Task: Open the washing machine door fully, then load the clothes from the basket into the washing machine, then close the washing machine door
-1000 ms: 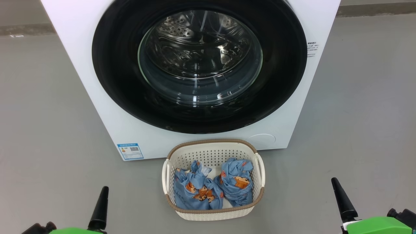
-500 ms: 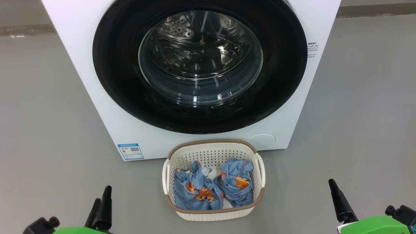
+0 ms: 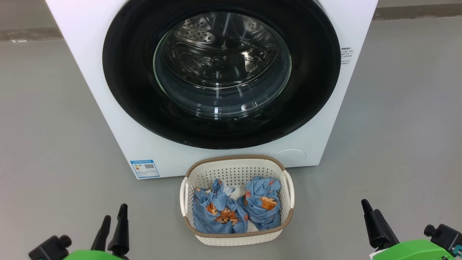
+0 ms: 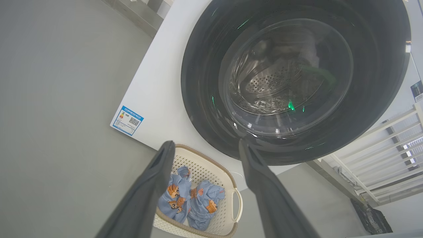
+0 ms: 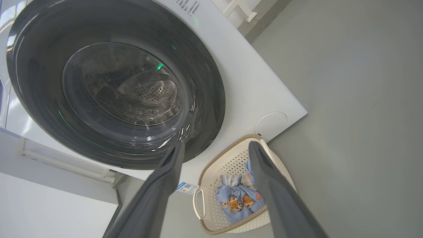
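Clothes, two light blue fabric bundles printed with orange-brown cartoon figures, lie side by side in a small cream-white perforated plastic basket with a brown woven-look rim and white side handles. The bundles sit toward the near end of it, below the rim. The basket stands on the grey floor, just in front of the big white boxy washing machine, its far end close to the base of the front panel.

Right above the basket is the large round washing machine door, a wide glossy black rim around a bulging clear glass window. It sits shut, flat against the front, and the perforated steel drum shows through the glass. A small blue label sticker marks the lower left corner of the front, and a round white cap sits low on the right, just beyond the basket's far right corner.

Nearer to me, the left tool hangs low off the basket's left side and the right tool low off its right side, each well apart from the basket. Both have their two long dark fingers spread wide, pointing toward the machine, with nothing between them.
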{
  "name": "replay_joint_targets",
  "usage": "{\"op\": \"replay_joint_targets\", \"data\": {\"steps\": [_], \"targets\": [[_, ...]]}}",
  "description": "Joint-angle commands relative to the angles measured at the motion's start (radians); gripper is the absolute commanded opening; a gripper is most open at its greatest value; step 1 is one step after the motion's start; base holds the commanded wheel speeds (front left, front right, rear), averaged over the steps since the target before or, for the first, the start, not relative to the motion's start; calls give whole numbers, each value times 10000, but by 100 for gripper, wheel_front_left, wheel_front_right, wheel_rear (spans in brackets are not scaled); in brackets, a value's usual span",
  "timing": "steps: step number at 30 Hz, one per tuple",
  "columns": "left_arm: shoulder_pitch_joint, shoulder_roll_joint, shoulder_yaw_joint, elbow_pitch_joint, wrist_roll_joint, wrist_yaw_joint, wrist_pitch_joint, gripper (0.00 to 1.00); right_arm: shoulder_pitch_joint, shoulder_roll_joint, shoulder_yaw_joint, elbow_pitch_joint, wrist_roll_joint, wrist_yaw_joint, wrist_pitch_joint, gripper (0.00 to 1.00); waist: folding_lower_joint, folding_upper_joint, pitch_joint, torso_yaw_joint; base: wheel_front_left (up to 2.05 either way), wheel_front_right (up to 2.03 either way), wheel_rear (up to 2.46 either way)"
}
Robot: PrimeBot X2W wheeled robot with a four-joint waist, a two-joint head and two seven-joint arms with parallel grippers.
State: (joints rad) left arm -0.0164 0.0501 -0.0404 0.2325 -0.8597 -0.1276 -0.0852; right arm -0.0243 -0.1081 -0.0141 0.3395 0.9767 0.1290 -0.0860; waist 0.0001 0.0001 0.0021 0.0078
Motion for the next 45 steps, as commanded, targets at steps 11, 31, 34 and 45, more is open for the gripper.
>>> {"op": "replay_joint_targets", "data": {"steps": [11,31,34,45], "targets": [[-258,309,-27,-446,1647,-19,-457,100,-456,-372,441,-118,-1386,11,-458,100,-1,-1,-11,4,0,0,0],[-237,339,-119,-751,4199,-24,-1076,100,-426,-731,647,-132,-3455,14,-1072,100,-1,-1,28,4,0,0,0],[-238,348,-135,-790,4559,-25,-1164,100,-434,-759,654,-138,-3760,15,-1156,100,-1,-1,34,-4,0,0,0],[-235,399,-198,-900,5736,-28,-1459,100,-376,-863,654,-171,-4753,16,-1439,100,-1,-1,38,-3,0,0,0]]}}
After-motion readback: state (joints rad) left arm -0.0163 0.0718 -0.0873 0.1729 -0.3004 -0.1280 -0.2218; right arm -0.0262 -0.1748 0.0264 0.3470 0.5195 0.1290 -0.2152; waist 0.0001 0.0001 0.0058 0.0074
